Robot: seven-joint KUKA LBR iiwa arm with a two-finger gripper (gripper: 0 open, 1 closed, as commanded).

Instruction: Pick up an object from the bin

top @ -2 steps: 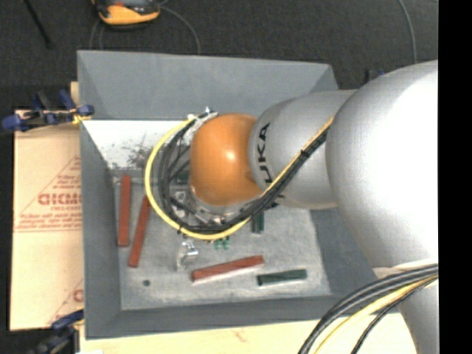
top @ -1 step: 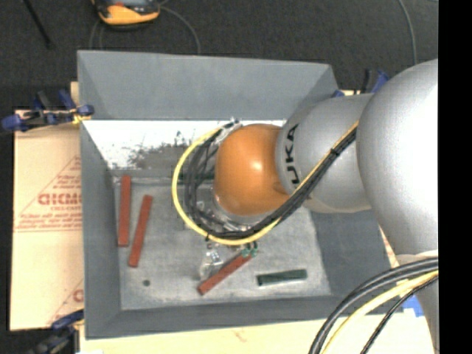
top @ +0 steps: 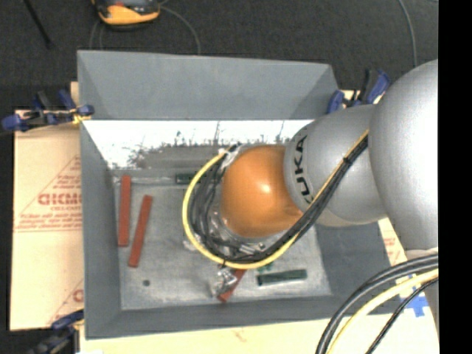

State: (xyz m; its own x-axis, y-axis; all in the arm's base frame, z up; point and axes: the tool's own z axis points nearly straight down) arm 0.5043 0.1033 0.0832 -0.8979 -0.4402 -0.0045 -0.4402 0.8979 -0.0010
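your gripper [top: 224,285] is down at the front edge of the bin [top: 99,234], on a red piece [top: 231,292]. you cannot tell its grip; confirm before lifting.

Dark grey carpeted floor [top: 243,21], orange-and-black handheld device [top: 125,2], thin cables [top: 195,35] lying across it

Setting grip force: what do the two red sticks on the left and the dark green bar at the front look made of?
Red sticks: probably plastic or painted wood; even matte colour, straight edges, no shine. Green bar: likely plastic; dark, with a faint sheen on top. Looks alone leave both open.
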